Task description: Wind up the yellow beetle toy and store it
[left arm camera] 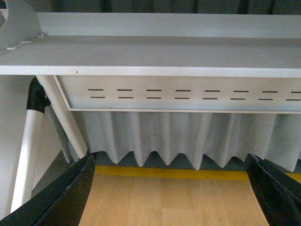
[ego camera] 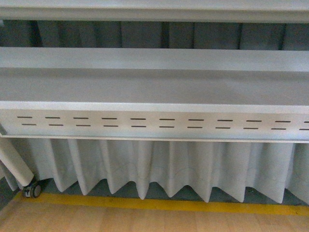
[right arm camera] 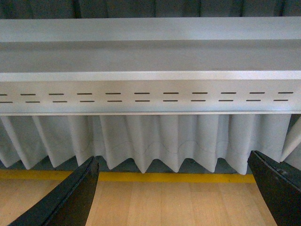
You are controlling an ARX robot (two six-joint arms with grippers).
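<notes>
Yellow beetle toy doesn't show in any of the 3 cams, so can't tell where it is. Front cam looks straight at a grey metal table [ego camera: 154, 87] w/ a slotted front panel [ego camera: 154, 123] running across under its edge; another grey surface sits higher up behind it. Below the panel hangs a white pleated curtain [ego camera: 159, 169], its hem zigzagging just above a yellow floor line [ego camera: 159, 204]. Pale wood floor [ego camera: 145, 220] lies on the near side of that line. At far left a white tube leg [ego camera: 13, 162] slants down to a small caster wheel [ego camera: 33, 190] right by the line. Left gripper [left arm camera: 168, 157] is spread wide: its two black fingers [left arm camera: 70, 197] stand well apart w/ only wood floor, yellow line & curtain showing between them, nothing held. That cam also catches white leg tubes meeting at a black joint [left arm camera: 36, 96] under the table's end, beside the slotted panel. Right gripper [right arm camera: 172, 157] is the same: black fingers [right arm camera: 70, 202] far apart, nothing gripped, pointed toward the slotted panel w/ curtain, yellow line & floor in the gap.
</notes>
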